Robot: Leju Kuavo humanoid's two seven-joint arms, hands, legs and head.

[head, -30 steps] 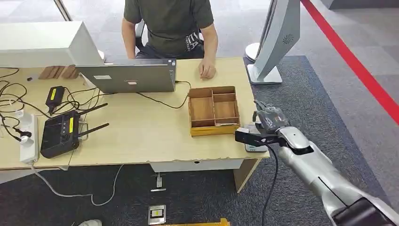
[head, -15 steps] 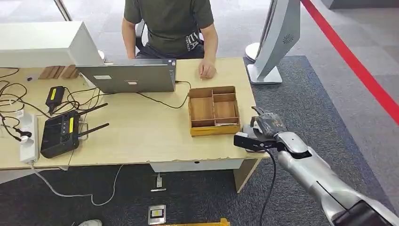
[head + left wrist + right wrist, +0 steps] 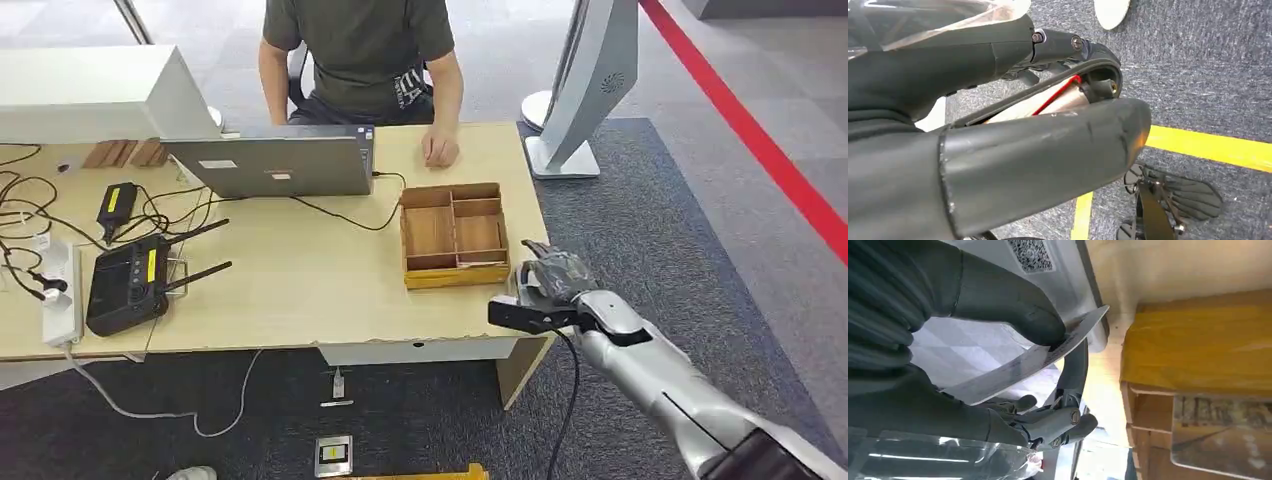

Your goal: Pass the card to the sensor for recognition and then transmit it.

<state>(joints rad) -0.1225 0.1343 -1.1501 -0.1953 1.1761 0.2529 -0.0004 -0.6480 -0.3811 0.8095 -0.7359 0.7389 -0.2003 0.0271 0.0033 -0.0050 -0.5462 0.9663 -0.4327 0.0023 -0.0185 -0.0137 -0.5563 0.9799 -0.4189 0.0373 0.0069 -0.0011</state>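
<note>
Head view, from left to right: a white power strip (image 3: pixel 60 290) with dark cables lies at the table's far left edge, then a black boxy router (image 3: pixel 128 285) with two thin antennas, then a grey laptop (image 3: pixel 272 165) with its lid up toward the camera. A person (image 3: pixel 360 60) in a dark green shirt sits behind the pale wood-grain table (image 3: pixel 300 270), one hand resting on the tabletop. Right of the laptop stands a shallow wooden tray (image 3: pixel 455 235), square-cornered and split into compartments. Just right of the tray, over the table's near right corner, hangs the right hand (image 3: pixel 550 285), dark-fingered on a smooth silver arm. A white curved stand (image 3: pixel 585 90) rises from the grey carpet beyond the table, and a red stripe (image 3: pixel 760 140) crosses the floor at far right.

The right wrist view adds what the head view cannot resolve: the right hand pinches a thin, flat white card (image 3: pixel 1028 357) between its thick grey thumb and a finger. The card is tilted just above a flat grey sensor (image 3: pixel 1048 270) bearing a QR-code label, beside the tray's yellow-brown wall; whether card and sensor touch I cannot tell.

The left wrist view looks down at grey carpet with a yellow floor line (image 3: pixel 1208 150); the left hand (image 3: pixel 1063 45) shows as smooth dark fingers, and they are released.
</note>
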